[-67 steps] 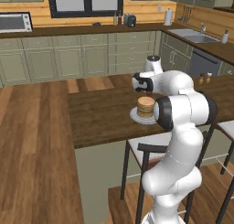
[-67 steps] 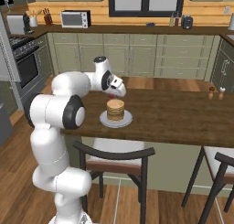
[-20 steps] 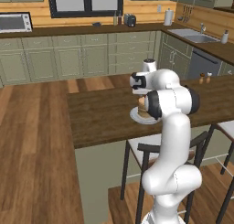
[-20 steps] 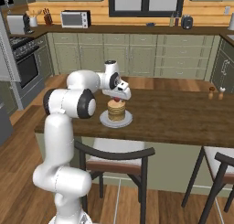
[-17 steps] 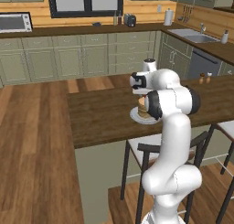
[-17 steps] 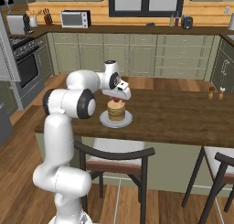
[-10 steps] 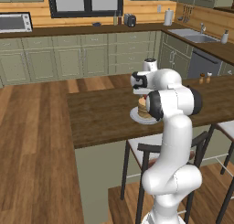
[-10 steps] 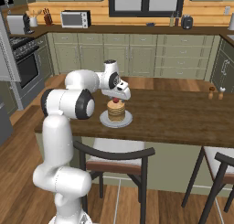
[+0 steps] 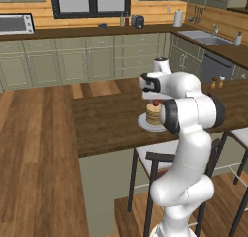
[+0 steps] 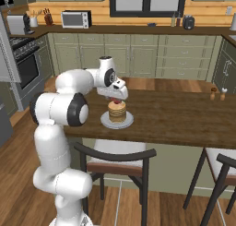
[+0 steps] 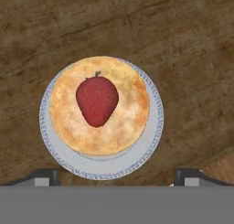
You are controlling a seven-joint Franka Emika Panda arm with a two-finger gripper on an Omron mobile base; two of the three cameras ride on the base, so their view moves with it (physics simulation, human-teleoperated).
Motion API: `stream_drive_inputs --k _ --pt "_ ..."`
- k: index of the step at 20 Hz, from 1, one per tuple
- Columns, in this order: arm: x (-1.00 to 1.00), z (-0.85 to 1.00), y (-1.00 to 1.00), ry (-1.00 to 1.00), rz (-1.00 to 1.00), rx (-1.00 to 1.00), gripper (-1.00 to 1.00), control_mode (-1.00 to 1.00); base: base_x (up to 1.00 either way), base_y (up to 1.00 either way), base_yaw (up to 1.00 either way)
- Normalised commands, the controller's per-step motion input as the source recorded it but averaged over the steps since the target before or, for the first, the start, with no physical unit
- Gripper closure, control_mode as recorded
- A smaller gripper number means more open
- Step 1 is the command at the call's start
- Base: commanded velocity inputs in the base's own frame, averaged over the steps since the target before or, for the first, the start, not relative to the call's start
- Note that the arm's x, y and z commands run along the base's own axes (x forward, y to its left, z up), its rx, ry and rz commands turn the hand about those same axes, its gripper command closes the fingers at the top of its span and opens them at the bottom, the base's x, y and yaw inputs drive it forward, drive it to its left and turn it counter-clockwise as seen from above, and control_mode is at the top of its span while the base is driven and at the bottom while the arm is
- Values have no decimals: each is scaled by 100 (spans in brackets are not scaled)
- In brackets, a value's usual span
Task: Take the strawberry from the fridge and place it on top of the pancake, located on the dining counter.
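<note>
With the strawberry (image 11: pixel 97 101) lying on the pancake (image 11: pixel 99 106), the claw (image 11: pixel 117 175) — spread wide, empty — should lift straight up off the desk (image 11: pixel 183 45).

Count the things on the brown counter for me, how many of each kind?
Red strawberry: 1
Golden round pancake stack: 1
White plate with a blue rim: 1
Small shakers at the far end of the dark-brown wooden dining counter and: 2
Total: 5

Arm extended forward — end effector (image 11: pixel 117 173) open, empty.
</note>
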Motion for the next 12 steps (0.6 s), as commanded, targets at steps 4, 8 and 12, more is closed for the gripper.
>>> stream_drive_inputs --k 4,8,12 --pt "-100 16 74 7 10 -4 -100 -100 0 0 0" --pt "-100 21 74 3 14 -1 -100 -100 0 0 0" --pt "-100 47 64 2 19 0 -100 -100 0 0 0"
